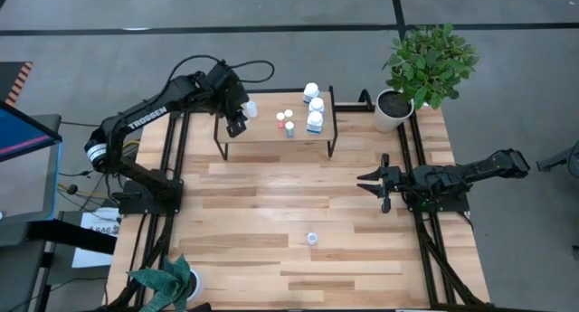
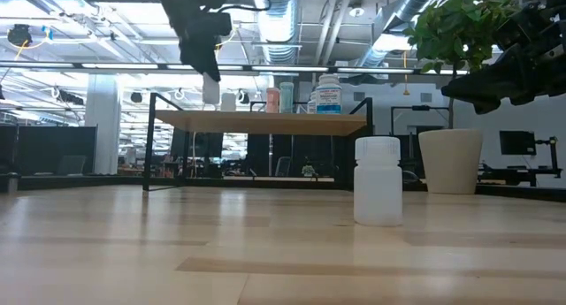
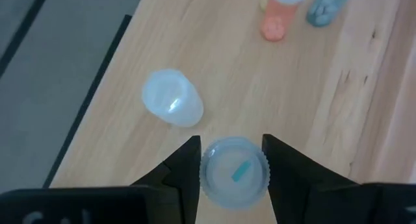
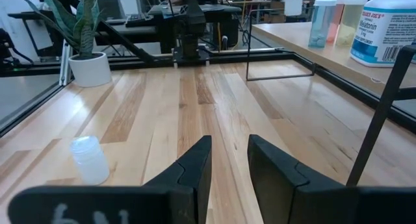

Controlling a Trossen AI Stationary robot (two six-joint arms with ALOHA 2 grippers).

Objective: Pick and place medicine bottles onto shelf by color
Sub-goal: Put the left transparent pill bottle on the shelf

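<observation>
The pale plank-wood surface (image 1: 298, 203) carries everything. At its far edge stands the small light-wood shelf on thin black legs (image 1: 271, 134), directly beneath the left gripper (image 1: 237, 119). That gripper hangs over the shelf's left end, pinching a small translucent white bottle with a ribbed cap (image 3: 234, 171) between its fingers; in the left wrist view the cap fills the gap between them. Just beyond its fingertips a second small frosted-white bottle (image 3: 172, 98) stands on the shelf, near the board's outer edge.

Farther along the shelf from the left gripper stand the larger white bottles with bluish labels (image 1: 314, 108) and a cluster of tiny orange-red, pale and teal bottles (image 1: 286, 123).

The right gripper (image 1: 373, 182) waits low over the surface with its fingers spread, holding nothing. A lone small white bottle (image 1: 311, 238) sits on the open surface, ahead of it and to one side.

The likely trouble is in the set-down. The held bottle is close to its frosted neighbour and to the shelf's edge, so a slightly crooked descent could nudge the neighbour over or off the board. These bottles look light and narrow-based, so letting go before the base sits flat would probably tip this one too. It should stay with the white group.
</observation>
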